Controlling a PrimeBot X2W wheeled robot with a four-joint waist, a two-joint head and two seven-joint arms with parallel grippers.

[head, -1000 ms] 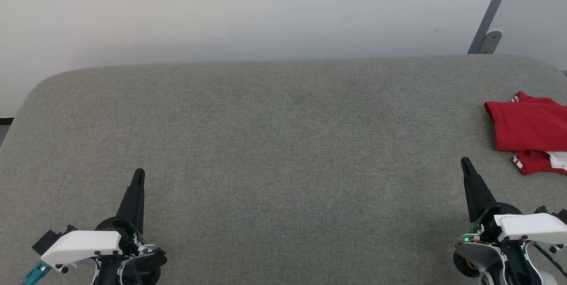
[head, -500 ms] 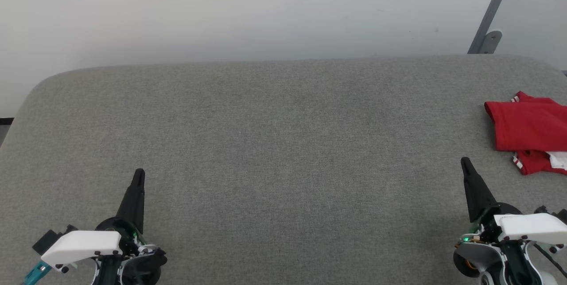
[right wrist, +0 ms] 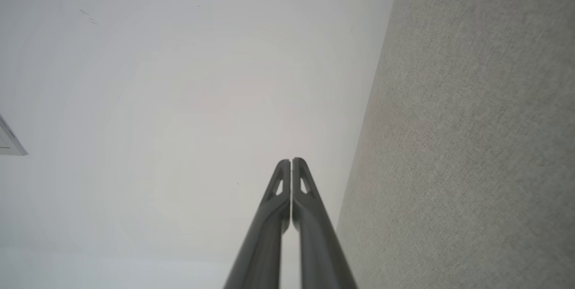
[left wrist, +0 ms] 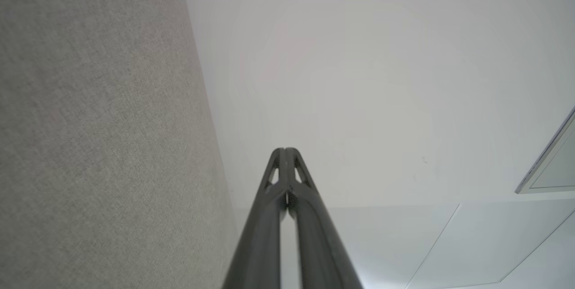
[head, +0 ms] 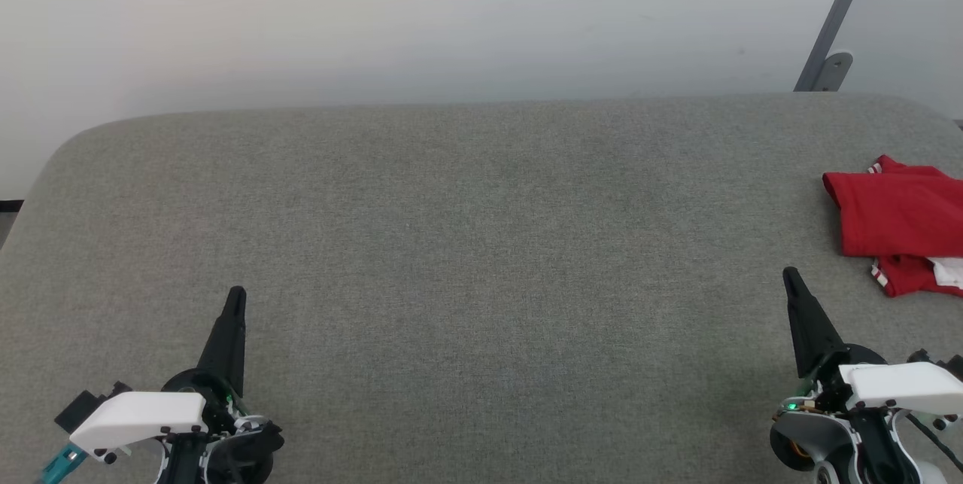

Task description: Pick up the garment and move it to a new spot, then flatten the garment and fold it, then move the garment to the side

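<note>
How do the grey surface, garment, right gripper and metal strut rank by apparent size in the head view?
1. grey surface
2. garment and right gripper: roughly alike; garment cropped by the frame, gripper nearer the camera
3. metal strut

Counting as I look: one garment [head: 895, 213], red with white. One grey padded surface [head: 481, 243]. One pale wall [head: 376, 17], one slanted metal strut [head: 835, 17]. Two grippers, mine: left gripper [head: 236, 293], right gripper [head: 788, 273], each with two dark fingers [left wrist: 263, 226].
</note>
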